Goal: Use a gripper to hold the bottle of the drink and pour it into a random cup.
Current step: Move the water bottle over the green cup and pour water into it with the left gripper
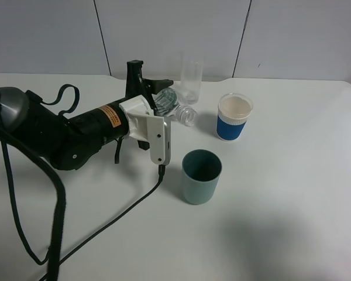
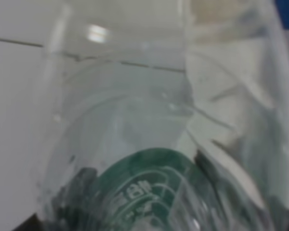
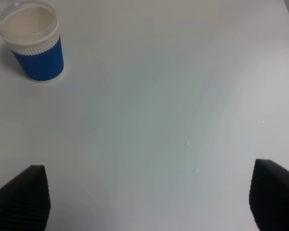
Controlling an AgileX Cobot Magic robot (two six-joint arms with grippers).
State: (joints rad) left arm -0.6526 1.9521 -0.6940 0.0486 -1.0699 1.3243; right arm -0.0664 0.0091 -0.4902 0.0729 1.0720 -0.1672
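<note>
Bright, even light; soft faint shadows on table [image 1: 304, 175]; bottle [image 2: 149, 120] close-up blurred, small glare spot.

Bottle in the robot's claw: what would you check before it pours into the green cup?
1. Left gripper shut on the bottle: ok.
2. Bottle mouth above the green cup: not ok, it looks short of the rim.
3. Green cup upright: ok.
4. Glass clear of the bottle: cannot tell, they look very close.
5. Right gripper open, apart from the blue cup: ok.
6. Drink left in the bottle: cannot tell.
</note>
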